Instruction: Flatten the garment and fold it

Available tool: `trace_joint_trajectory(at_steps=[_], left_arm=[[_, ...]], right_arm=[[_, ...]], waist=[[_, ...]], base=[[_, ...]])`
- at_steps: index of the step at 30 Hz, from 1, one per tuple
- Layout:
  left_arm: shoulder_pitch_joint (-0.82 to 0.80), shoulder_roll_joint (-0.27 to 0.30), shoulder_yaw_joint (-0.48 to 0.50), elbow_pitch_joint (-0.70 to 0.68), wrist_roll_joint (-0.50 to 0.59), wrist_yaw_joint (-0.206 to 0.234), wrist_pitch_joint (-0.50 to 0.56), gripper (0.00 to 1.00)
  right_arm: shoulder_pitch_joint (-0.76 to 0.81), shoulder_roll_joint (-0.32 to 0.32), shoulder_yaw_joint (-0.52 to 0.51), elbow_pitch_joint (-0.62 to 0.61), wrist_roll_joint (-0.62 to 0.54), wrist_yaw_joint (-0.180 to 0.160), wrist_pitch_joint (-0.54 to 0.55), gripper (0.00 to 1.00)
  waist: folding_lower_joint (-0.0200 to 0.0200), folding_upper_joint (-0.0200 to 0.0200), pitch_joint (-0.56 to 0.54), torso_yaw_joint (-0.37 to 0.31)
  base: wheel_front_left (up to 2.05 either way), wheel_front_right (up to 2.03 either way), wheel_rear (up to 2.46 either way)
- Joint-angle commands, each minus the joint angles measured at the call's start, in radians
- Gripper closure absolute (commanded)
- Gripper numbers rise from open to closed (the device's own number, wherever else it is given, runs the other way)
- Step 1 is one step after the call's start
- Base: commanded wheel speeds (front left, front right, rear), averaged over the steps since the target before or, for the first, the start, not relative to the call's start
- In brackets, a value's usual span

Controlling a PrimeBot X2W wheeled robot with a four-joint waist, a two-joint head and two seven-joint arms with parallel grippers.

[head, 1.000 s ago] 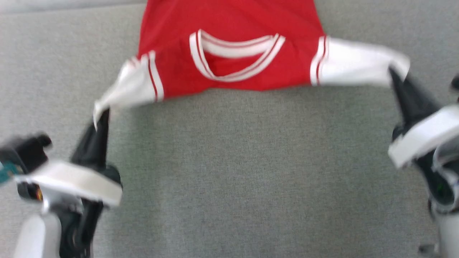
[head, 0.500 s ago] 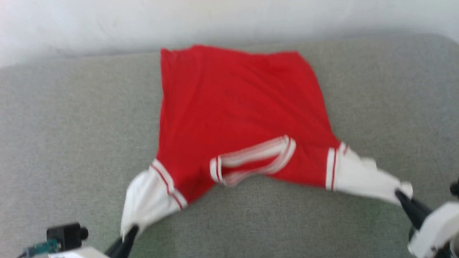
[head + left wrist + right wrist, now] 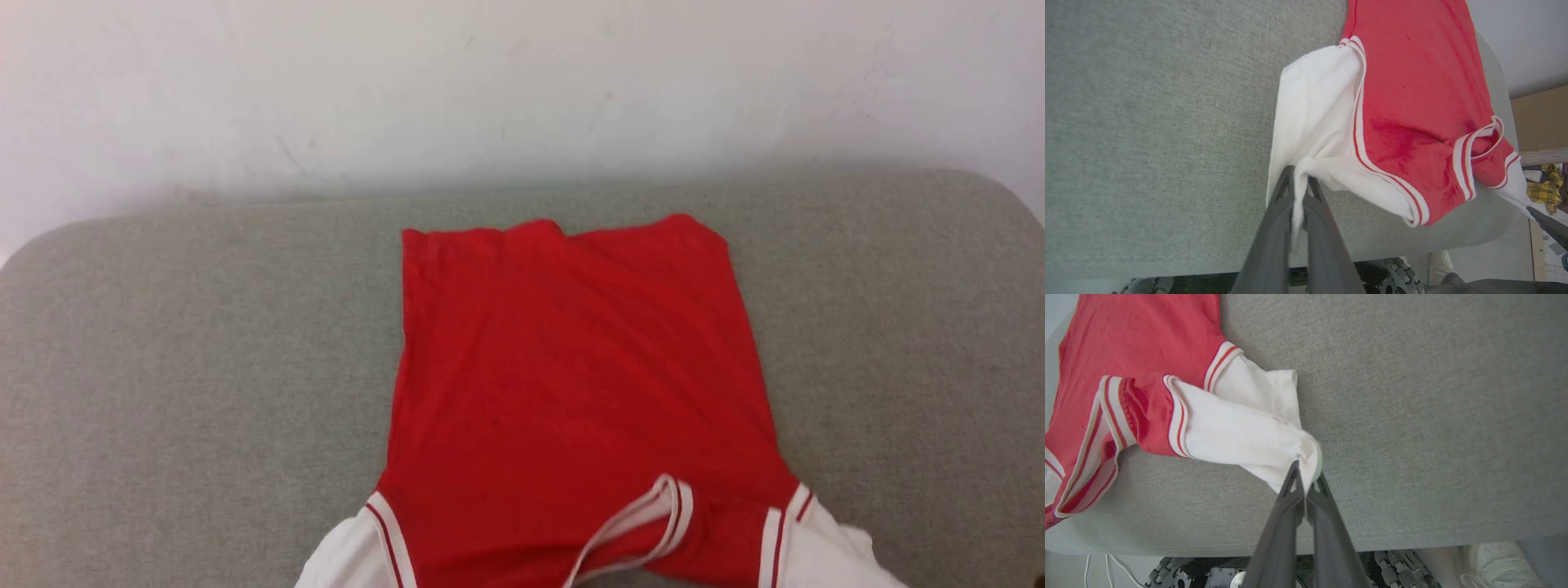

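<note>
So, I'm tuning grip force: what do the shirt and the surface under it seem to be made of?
The shirt: thin, soft knit, probably cotton jersey, matte; it drapes and bunches, and the striped trim looks ribbed. The surface: grey woven fabric, matte, fine weave visible; rounded edges suggest padding underneath.

Matt red knit garment (image 3: 571, 384) on coarse grey woven cushion (image 3: 180, 359); wall (image 3: 490, 90) smooth, scuffed.

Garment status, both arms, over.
Left gripper shut on garment, at one white sleeve. Right gripper shut on the other sleeve. Red body spread on grey cushion, collar toward robot. Nothing blocking seen.
</note>
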Motion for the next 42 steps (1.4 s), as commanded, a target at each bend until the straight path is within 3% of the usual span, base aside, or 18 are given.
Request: trace_joint_trajectory(at_steps=[1,11,12,13,19,24,27,32,42], left_arm=[[0.024,0.005,0.012,-0.016,-0.005,0.013,0.003,1.00],[0.019,-0.004,0.007,-0.102,0.026,0.028,-0.029,1.00],[0.010,-0.008,0.003,-0.105,0.029,0.025,-0.036,1.00],[0.001,-0.011,0.002,-0.109,0.033,0.023,-0.046,1.00],[-0.064,-0.034,-0.003,-0.135,0.049,-0.002,-0.112,1.00],[-0.121,-0.042,-0.006,-0.158,0.072,-0.021,-0.161,1.00],[-0.158,-0.045,-0.019,-0.160,0.081,-0.034,-0.176,1.00],[-0.229,-0.050,-0.050,-0.146,0.092,-0.063,-0.192,1.00],[-0.346,-0.064,-0.109,-0.098,0.099,-0.109,-0.225,1.00]], right_arm=[[0.029,0.010,-0.012,-0.015,0.012,-0.001,0.021,1.00],[0.056,0.052,-0.023,-0.049,-0.017,-0.001,0.047,0.98],[0.048,0.054,-0.016,-0.046,-0.021,-0.001,0.038,0.76],[0.038,0.056,-0.010,-0.043,-0.027,-0.001,0.027,0.00],[-0.097,0.015,0.034,-0.096,-0.064,-0.001,-0.086,0.00],[-0.358,-0.055,0.047,-0.194,-0.129,-0.001,-0.233,0.00],[-0.534,-0.100,0.070,-0.194,-0.181,-0.001,-0.265,0.00],[-0.778,-0.153,0.133,-0.098,-0.270,-0.001,-0.191,0.00],[-1.067,-0.154,0.169,0.195,-0.420,-0.001,0.014,0.00]], waist=[[0.0001,0.0000,-0.021,0.010],[0.0001,0.0000,-0.023,0.018],[0.0001,0.0000,-0.021,0.019],[0.0001,0.0000,-0.016,0.020],[0.0001,0.0000,0.038,0.031],[0.0001,0.0000,0.125,0.044],[0.0001,0.0000,0.187,0.059],[0.0001,0.0000,0.282,0.095],[0.0001,0.0000,0.424,0.192]], base=[[0.00,0.00,0.00],[0.00,0.00,0.00],[0.00,0.00,0.00],[0.00,0.00,0.00],[0.00,0.00,0.00],[0.00,0.00,0.00],[0.00,0.00,0.00],[0.00,0.00,0.00],[0.00,0.00,0.00]])
